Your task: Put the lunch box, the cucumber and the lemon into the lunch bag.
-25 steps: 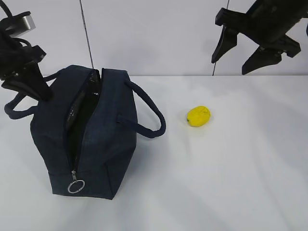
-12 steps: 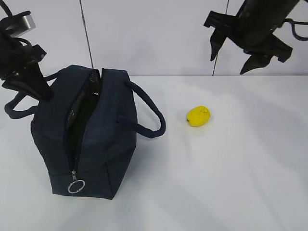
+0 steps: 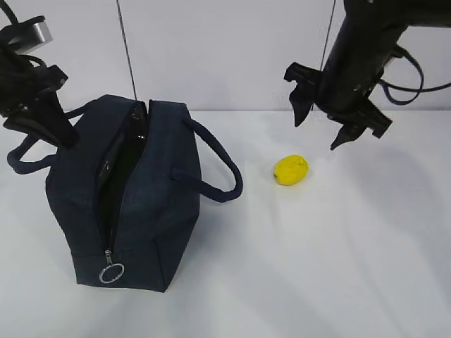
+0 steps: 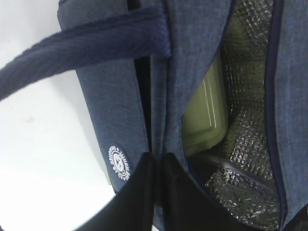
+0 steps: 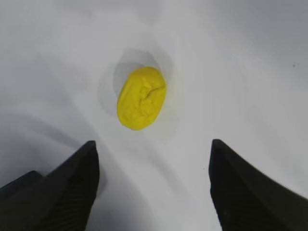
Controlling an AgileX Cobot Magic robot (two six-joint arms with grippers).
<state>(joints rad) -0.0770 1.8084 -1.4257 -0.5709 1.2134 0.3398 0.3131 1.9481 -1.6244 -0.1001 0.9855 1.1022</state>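
White tabletop (image 3: 338, 267) and a pale wall panel form the work area. At far left, our left hand (image 3: 44, 120) is fully closed, pinching the fabric edge of the lunch bag (image 3: 151, 211) by its opening. We judge that this pinch holds the soft mouth spread. The navy bag stands upright, unzipped, and its ring pull (image 3: 110, 272) hangs at the near end. Inside, against the silver lining (image 4: 250, 144), the sage-green lid of the lunch box (image 4: 204, 115) is visible. We cannot locate the cucumber in any view.

Right of the bag, well apart from it, the lemon (image 3: 290, 170) rests on the tabletop. Our right hand (image 3: 320, 127) hangs above and slightly right of the lemon, its jaws spread wide and empty.

We judge the lemon to be light and firm, with a creased rind, and free to roll. Grasp it across the short middle, not at the tapered ends, where the fingers (image 5: 72, 187) could slide off.
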